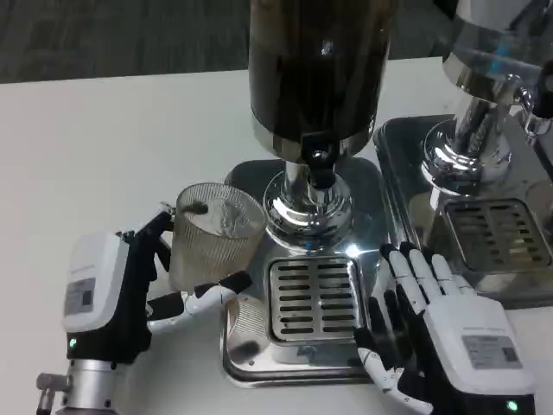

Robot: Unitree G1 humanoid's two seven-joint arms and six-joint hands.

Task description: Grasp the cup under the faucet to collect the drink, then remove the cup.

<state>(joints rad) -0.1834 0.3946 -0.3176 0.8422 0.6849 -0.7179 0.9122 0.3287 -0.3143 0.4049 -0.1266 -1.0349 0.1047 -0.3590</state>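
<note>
Left of the faucet (320, 170), left hand (130, 290) wraps the cup (214, 232), ready to slide under; right hand (423, 324) waits, fingers apart, empty.

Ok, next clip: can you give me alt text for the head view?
The robot's left hand grips a ribbed clear cup at the left edge of a chrome drip tray, beside the slotted grate and left of the faucet of a dark drink dispenser. The right hand rests open on the tray's right side; a second dispenser stands further right.
</note>
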